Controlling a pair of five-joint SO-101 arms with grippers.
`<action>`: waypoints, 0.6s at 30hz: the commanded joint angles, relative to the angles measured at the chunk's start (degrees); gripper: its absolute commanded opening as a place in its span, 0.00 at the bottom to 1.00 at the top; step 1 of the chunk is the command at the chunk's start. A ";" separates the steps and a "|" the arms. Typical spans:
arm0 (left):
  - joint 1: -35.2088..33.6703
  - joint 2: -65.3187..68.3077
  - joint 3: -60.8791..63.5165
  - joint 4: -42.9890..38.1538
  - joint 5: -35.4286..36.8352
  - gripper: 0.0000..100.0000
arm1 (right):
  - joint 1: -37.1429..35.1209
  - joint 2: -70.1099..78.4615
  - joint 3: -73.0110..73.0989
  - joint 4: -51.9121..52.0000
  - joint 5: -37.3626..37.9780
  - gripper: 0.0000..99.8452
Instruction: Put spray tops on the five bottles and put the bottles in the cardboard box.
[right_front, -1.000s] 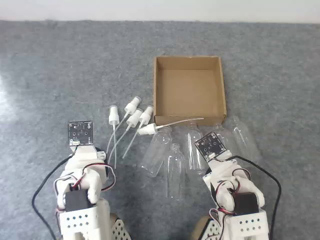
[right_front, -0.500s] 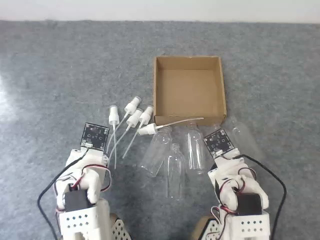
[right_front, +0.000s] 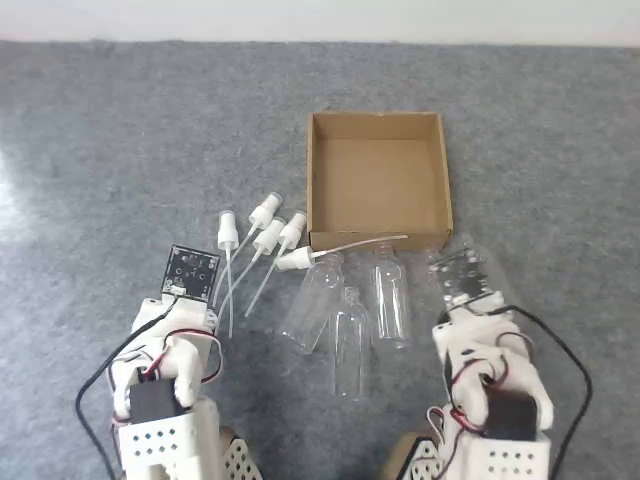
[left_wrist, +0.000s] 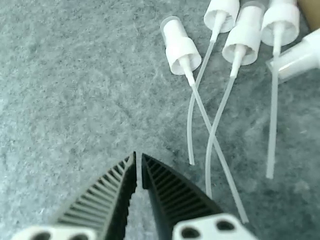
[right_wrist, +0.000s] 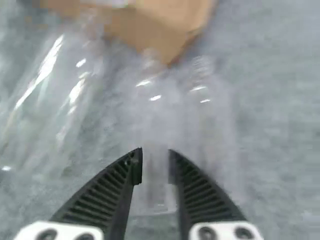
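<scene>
Bottles (right_wrist: 205, 105) now lie under the narrowly parted right tool (right_wrist: 155, 155), which swung rightward; left tool (left_wrist: 138, 156) stays closed.

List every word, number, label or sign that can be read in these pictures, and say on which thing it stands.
No text can be read.
The cardboard box is plain on every side that shows.
The clear bottles and the white spray tops carry no visible label.
The circuit boards on the arms' wrists bear marks too small to read.
</scene>
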 joint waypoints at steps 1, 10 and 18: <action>-0.35 0.35 -0.31 -0.79 -0.53 0.01 | 0.92 3.12 -8.53 -0.22 -0.97 0.24; -0.35 0.35 -0.31 -0.79 -0.53 0.01 | -0.66 43.47 -30.33 -0.48 -0.88 0.25; -0.35 0.09 -0.31 0.79 -0.79 0.01 | -0.22 80.48 -53.10 -0.48 6.24 0.32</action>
